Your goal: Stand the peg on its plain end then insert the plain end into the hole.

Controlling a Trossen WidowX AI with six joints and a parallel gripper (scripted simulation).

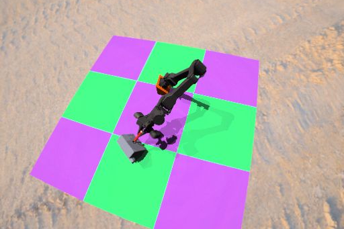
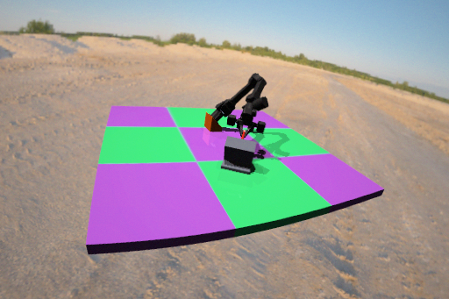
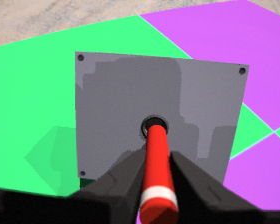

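Observation:
The red peg [image 1: 137, 138] [image 2: 243, 135] [image 3: 158, 145] is held tilted, with its white band at the end nearer the wrist camera and its plain end toward the panel. My gripper [image 1: 142, 130] [image 3: 157, 158] is shut on the peg. The grey sloped panel [image 1: 125, 144] [image 2: 240, 144] [image 3: 111, 100] stands just beyond the fingers. Its round hole [image 3: 152, 121] shows as a dark opening in the wrist view. The plain end overlaps the lower part of the hole there; whether it is inside the rim, I cannot tell. The fingers stand off the panel face.
The panel block stands on a green and purple checkered table [image 1: 201, 193] [image 2: 153, 199]. An orange piece [image 1: 162, 86] [image 2: 208, 121] is at the arm's base. Shadows of the arm fall on the panel face and on the table beside it.

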